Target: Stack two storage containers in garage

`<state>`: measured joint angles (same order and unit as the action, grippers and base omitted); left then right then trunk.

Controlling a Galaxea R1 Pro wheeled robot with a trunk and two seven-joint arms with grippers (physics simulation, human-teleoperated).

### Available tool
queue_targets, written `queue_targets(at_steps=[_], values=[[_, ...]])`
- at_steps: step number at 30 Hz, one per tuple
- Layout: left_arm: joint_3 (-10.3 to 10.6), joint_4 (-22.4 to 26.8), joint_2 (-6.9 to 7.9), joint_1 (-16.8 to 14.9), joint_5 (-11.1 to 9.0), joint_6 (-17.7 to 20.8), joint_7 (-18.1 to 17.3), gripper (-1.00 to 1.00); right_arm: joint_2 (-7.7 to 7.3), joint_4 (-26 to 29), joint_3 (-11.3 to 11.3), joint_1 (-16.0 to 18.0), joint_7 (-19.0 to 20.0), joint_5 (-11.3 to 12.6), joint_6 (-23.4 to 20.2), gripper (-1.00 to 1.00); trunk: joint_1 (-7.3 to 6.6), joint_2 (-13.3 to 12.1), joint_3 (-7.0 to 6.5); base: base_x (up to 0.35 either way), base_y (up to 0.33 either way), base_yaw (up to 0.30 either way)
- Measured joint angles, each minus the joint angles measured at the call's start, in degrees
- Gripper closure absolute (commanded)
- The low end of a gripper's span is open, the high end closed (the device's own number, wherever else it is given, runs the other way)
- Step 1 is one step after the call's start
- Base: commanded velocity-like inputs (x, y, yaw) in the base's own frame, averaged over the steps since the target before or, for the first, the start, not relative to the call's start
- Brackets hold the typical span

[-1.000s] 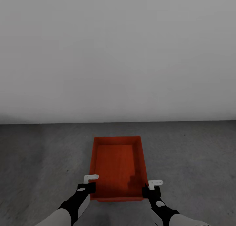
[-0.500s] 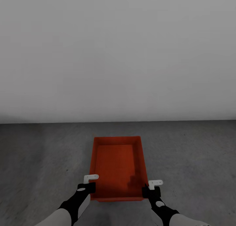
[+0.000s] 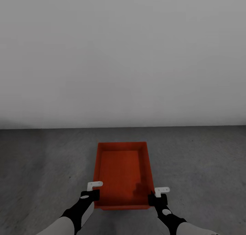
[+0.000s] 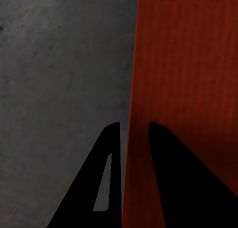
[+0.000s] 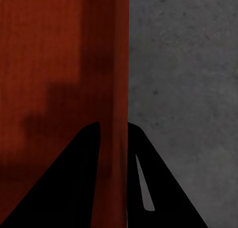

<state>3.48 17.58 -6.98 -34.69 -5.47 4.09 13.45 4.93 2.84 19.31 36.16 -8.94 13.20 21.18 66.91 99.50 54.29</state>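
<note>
Orange-red plastic with thin walls and a ribbed bottom, the storage container (image 3: 123,173) looks light and fairly stiff to me, though walls this thin could flex if I squeezed too hard or lifted from one side alone; taking it by both long walls near the end closest to me seems the steadiest hold. It sits low over the dark grey concrete floor (image 3: 201,160) of the garage, well short of the pale grey wall (image 3: 123,57) beyond its far end; whether its bottom touches the floor I cannot tell. My left hand (image 3: 91,193) is clamped on the container's left wall, one finger inside, one outside, the wall pinched between them. My right hand (image 3: 158,198) grips the right wall in the same way, fingers nearly together around the thin plastic.
</note>
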Motion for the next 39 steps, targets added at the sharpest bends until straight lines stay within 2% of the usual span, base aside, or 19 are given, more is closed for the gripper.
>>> queue_targets(at_steps=[27,28,29,30,39], values=[[-0.07,0.09,0.05,-0.01,0.24,0.27,-0.13,1.00,0.04,-0.03,-0.30,0.02,-0.04,-0.34,-0.03,1.00,0.01,0.00,-0.01,0.000,0.000,0.000],[-0.08,0.10,0.05,-0.01,0.28,0.30,-0.13,-1.00,0.03,-0.04,-0.30,0.03,-0.03,-0.33,-0.03,1.00,0.01,0.00,-0.01,0.000,0.000,0.000],[-0.29,0.12,0.10,0.05,0.21,0.37,0.16,-1.00,-0.05,0.07,-0.49,0.04,0.14,-0.43,0.05,-1.00,0.10,0.00,0.00,0.000,0.000,0.000],[-0.33,0.13,0.11,0.06,0.22,0.45,0.19,-1.00,-0.33,-0.05,-4.56,0.02,-0.41,0.80,0.26,-1.00,0.73,-0.02,0.00,0.000,0.000,0.000],[-0.38,0.26,0.10,0.06,0.28,0.17,0.20,-1.00,-0.38,-0.06,-4.70,0.01,-0.43,0.95,0.28,-1.00,0.82,-0.01,0.01,0.000,0.000,0.000]])
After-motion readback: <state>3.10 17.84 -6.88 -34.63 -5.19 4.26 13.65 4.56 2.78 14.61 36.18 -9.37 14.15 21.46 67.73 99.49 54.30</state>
